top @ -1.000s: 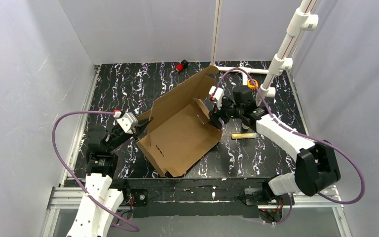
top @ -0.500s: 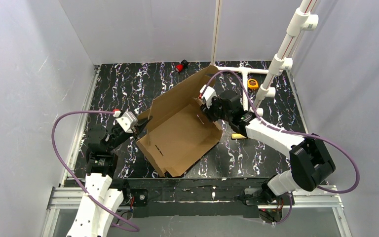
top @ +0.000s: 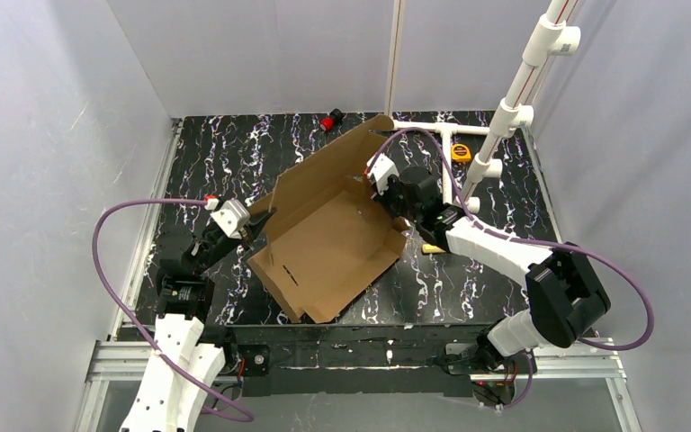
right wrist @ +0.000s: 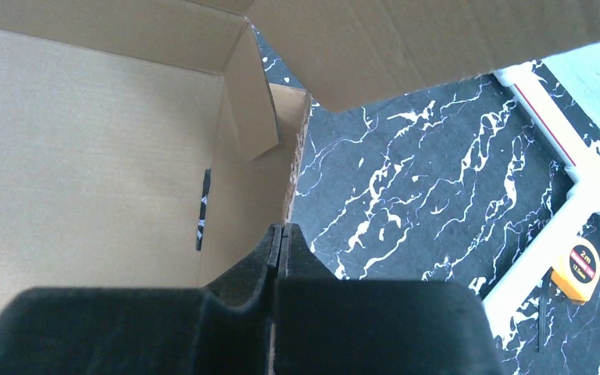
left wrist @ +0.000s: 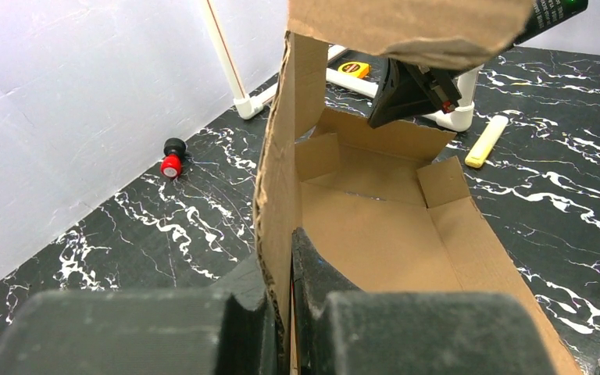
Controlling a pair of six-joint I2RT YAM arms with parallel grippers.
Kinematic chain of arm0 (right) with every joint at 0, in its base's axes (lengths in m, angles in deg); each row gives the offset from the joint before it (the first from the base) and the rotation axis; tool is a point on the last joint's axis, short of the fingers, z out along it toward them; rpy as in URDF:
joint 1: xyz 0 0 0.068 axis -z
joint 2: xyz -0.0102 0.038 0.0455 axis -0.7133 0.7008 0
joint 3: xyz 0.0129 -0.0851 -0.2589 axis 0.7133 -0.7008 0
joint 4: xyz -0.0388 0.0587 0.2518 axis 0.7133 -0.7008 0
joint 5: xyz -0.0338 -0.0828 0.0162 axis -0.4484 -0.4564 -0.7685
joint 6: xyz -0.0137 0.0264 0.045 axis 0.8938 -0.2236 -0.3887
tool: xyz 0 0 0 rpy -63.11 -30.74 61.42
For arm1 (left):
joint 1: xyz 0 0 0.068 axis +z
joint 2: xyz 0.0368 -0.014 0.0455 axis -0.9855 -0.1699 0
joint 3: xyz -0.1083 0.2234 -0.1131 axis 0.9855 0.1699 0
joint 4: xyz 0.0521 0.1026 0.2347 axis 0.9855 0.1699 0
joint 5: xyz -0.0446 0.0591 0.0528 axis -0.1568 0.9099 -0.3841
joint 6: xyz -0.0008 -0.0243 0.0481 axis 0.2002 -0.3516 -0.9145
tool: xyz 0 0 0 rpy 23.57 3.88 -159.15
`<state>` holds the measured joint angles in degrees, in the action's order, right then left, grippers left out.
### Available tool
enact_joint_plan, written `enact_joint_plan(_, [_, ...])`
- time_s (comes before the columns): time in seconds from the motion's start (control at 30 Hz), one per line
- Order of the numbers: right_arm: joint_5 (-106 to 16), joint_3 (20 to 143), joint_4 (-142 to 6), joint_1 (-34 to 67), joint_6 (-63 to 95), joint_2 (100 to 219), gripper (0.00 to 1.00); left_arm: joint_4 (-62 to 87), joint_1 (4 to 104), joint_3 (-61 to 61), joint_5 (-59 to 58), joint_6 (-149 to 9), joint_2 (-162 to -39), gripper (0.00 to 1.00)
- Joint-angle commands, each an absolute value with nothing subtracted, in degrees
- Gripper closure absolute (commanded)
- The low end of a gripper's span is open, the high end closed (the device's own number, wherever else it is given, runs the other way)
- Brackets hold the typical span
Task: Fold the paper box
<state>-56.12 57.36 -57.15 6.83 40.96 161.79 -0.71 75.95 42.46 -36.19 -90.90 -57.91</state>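
We record the left gripper (left wrist: 283, 273) clenched on one raised wall of the paper box (top: 328, 238), the right gripper (right wrist: 281, 232) pinched on the adjoining wall — box spanning between them — where uneven pull could tear the thin edge.

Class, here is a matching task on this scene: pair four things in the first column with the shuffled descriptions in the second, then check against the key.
1 paper box
2 tape measure
3 red-capped object
4 left claw

A yellow, beside the white pipe
B shut on a cardboard wall
C brown, mid-table
D red and black, by the back wall

Pairs: 1-C, 2-A, 3-D, 4-B
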Motion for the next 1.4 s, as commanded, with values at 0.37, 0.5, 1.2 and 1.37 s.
enact_joint_plan(0.37, [-50.4, 66.0, -41.9, 12.2, 31.7, 169.6, 0.99, -3.4, 75.7, 33.1, -30.2, -98.9, -65.9, 1.0])
enact_joint_plan(0.5, [-46.5, 69.1, -33.8, 14.1, 30.1, 175.4, 0.99, -4.5, 75.7, 29.4, -29.3, -102.0, -70.7, 1.0])
enact_joint_plan(1.2, [-37.8, 55.9, 12.6, 19.9, 21.6, 186.1, 0.99, -14.1, 77.3, 36.4, -28.1, -82.4, -70.8, 1.0])
enact_joint_plan(1.37, [-37.9, 52.6, 14.4, 18.8, 22.6, 186.0, 0.99, -14.3, 77.5, 39.5, -28.2, -76.6, -69.0, 1.0])
